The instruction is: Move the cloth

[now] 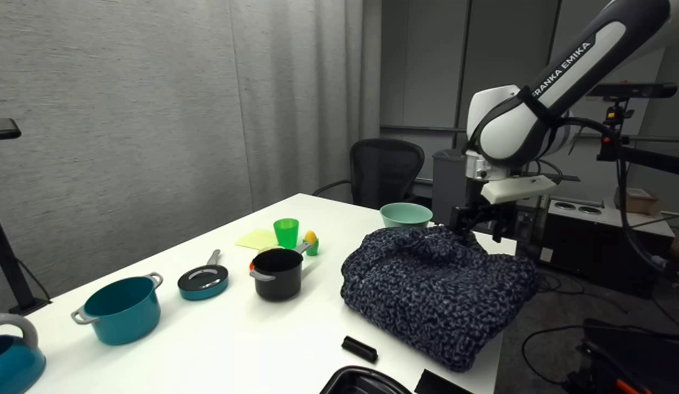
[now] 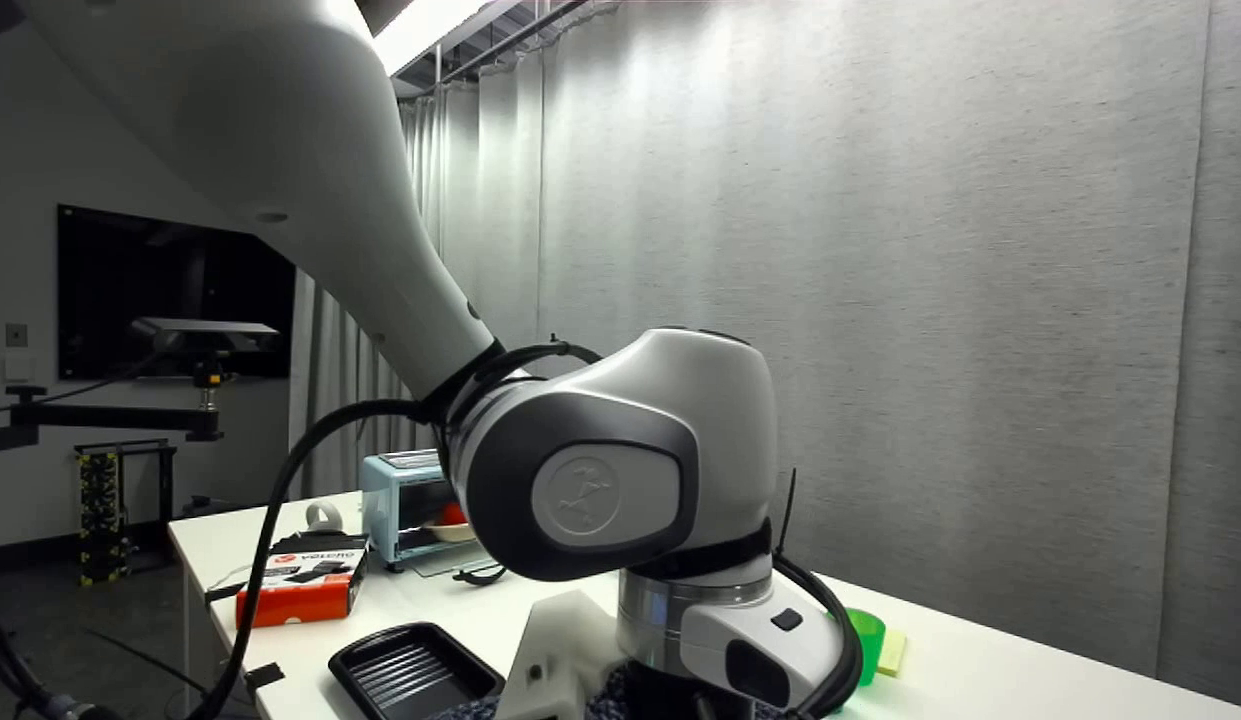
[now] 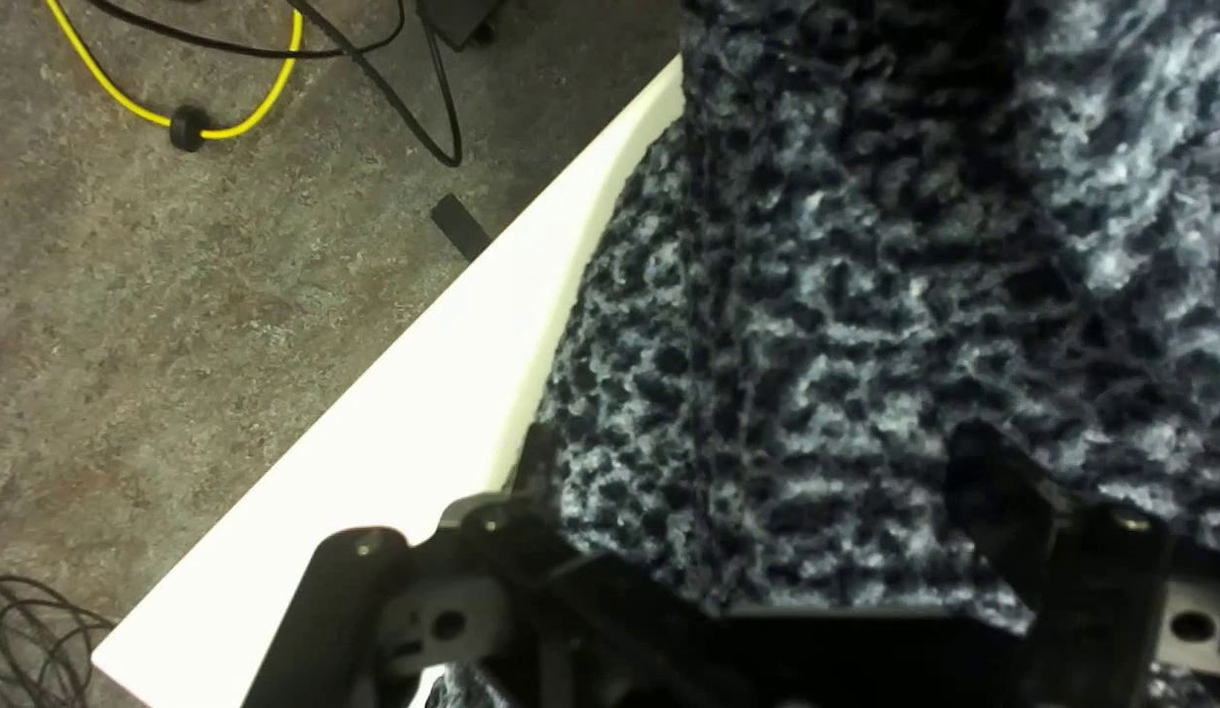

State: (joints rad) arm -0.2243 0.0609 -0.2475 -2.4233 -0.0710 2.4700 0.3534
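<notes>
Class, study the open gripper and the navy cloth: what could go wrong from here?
Slip: the gripper is open at the thick, rumpled cloth, so it may catch only a shallow fold.
Fall: the cloth lies by the edge of the table, so a pull that way might drop it on the floor.
Knock: the cloth partly hides the bowl in an exterior view; dragging it that way could bump the bowl, though the gap is unclear.

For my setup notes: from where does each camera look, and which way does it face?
Wrist view: above the claw, seen open, facing down at cloth and table.
In an exterior view: near the black tray, facing a chair across the table; arm and claw show.
In an exterior view: close beside the arm, shown large, facing the curtain.
Both exterior views share arm, tray, curtain and green cup.
</notes>
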